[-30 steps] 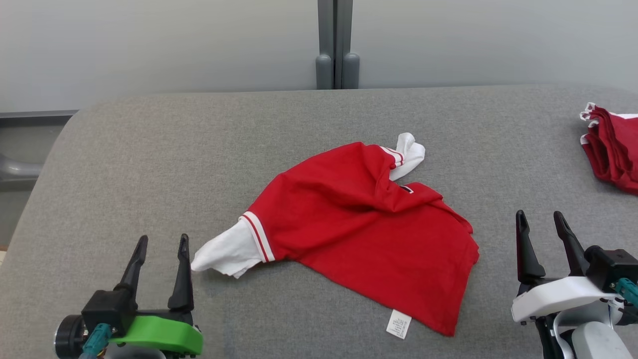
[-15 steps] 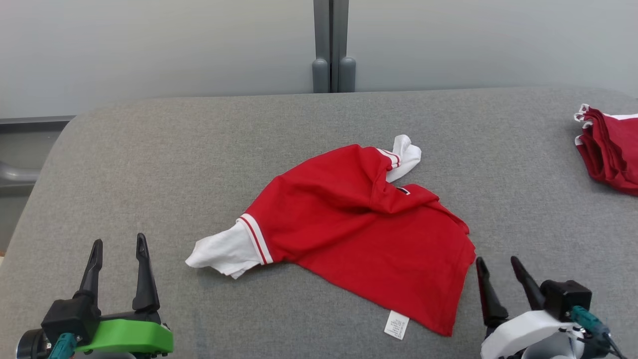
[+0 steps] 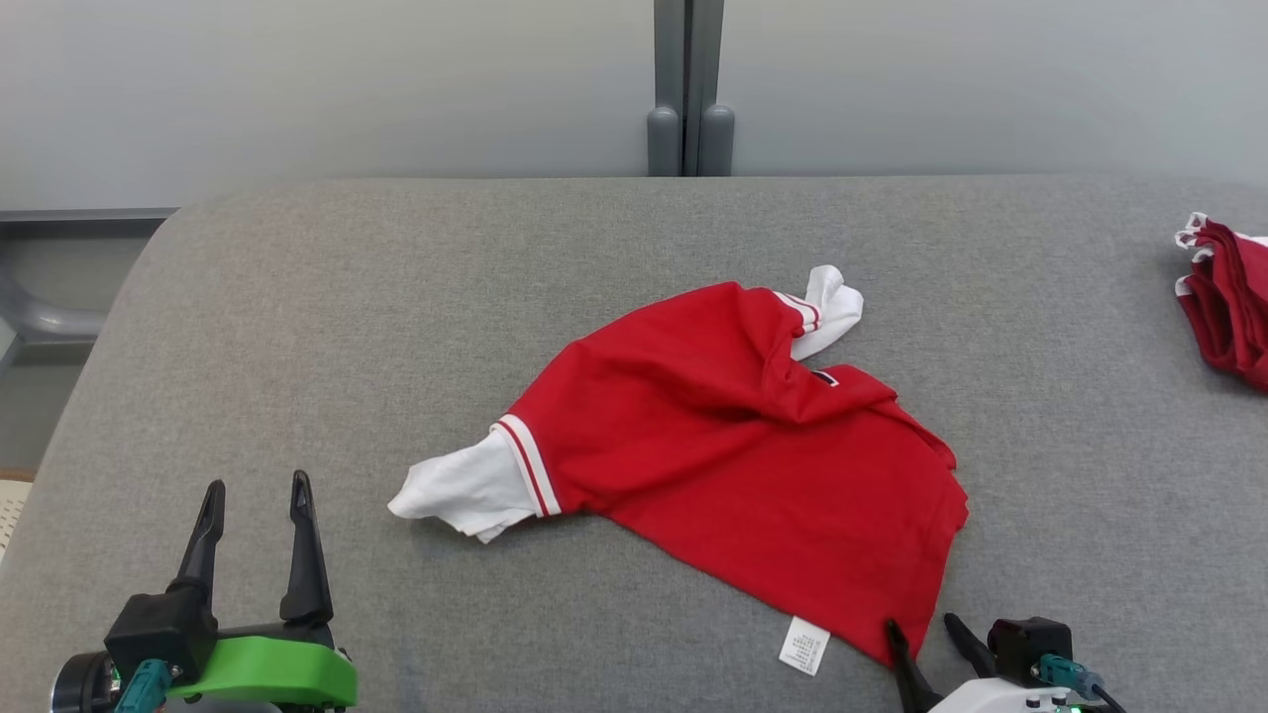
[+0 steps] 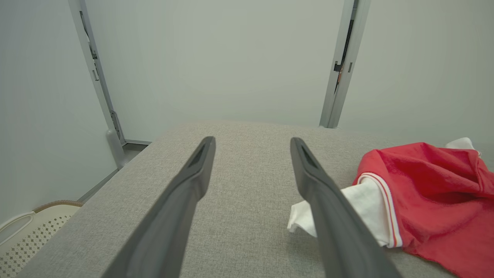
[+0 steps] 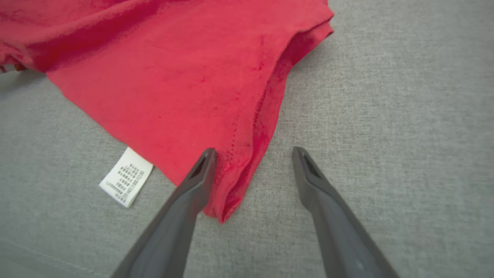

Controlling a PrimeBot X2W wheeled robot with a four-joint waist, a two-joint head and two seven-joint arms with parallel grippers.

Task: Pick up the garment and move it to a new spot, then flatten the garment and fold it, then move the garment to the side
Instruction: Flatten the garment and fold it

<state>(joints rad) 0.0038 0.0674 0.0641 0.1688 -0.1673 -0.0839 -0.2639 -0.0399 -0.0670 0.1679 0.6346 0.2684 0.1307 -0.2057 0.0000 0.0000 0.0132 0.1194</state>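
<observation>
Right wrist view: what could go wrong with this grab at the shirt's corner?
The open right gripper brackets the hem corner of the red shirt; closing might pinch just one layer, or miss the narrow tip. The open left gripper stands apart from the white sleeve, so a one-corner lift could bunch the shirt.

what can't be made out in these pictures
- Small white care label: print too small, right wrist view.
- Crumpled red shirt with white sleeves: underside hidden by its own folds, head view.
- Folded red-and-white pile: cut by head view's right edge.
- Right gripper: body cut by head view's bottom edge.
</observation>
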